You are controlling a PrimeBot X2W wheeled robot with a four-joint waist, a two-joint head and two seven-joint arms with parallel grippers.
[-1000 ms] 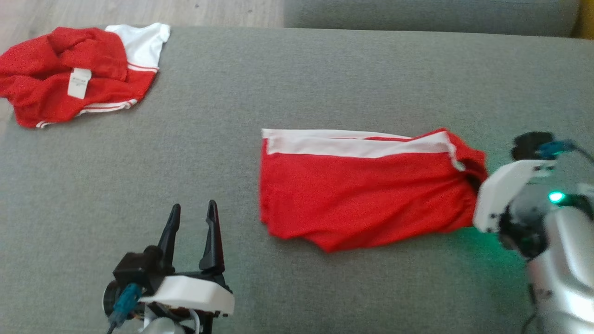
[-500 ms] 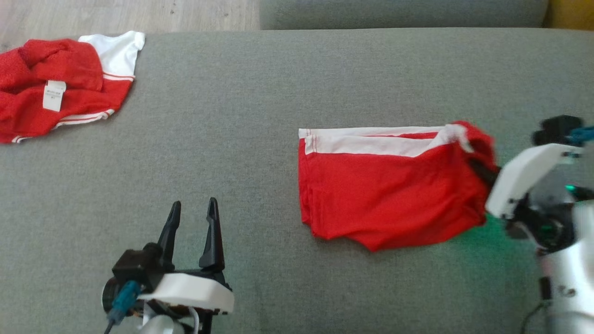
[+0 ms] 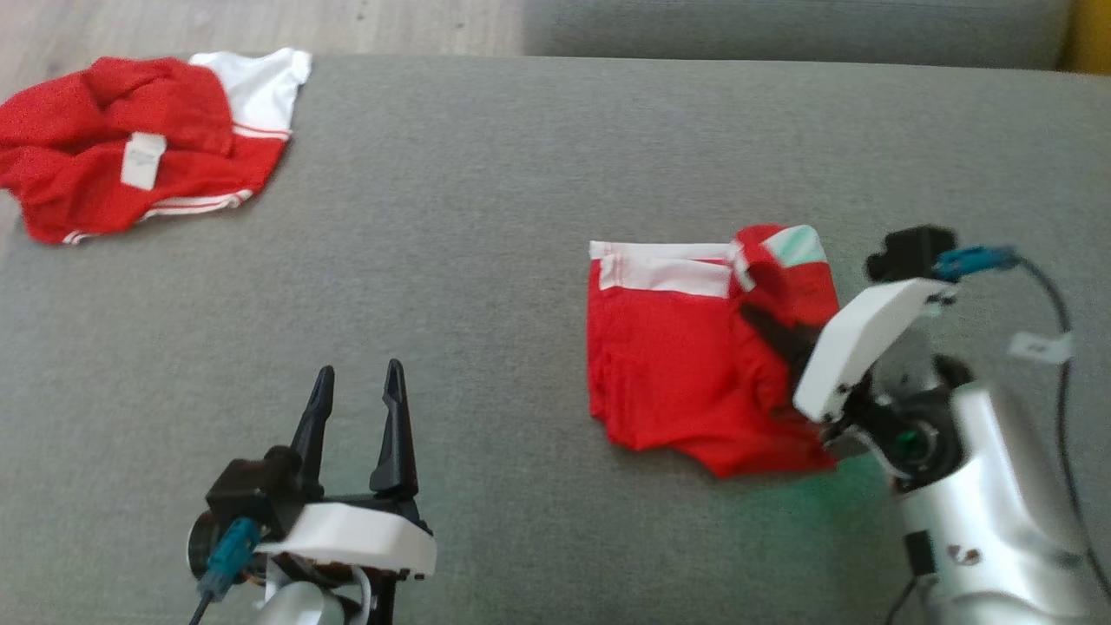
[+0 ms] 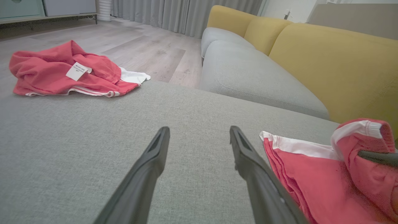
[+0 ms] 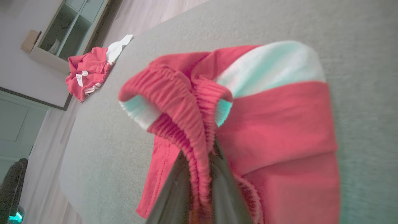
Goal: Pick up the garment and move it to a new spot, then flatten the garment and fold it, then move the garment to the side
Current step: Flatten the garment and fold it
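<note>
red shorts [image 3: 668,373] with a white side band lie on the grey cushion [image 3: 486,260], right of centre. nearest, at lower left, the left gripper [image 3: 359,369] has its fingers spread wide, holding nothing. the right gripper [image 3: 753,317] is pinched tight on the shorts' elastic waistband, which is lifted and turned over the flat part. far left corner: a second red-and-white garment [image 3: 104,165], crumpled, well apart.

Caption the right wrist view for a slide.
Right gripper pinches red shorts by the ribbed waistband above the grey cushion; another red garment lies beyond.
</note>
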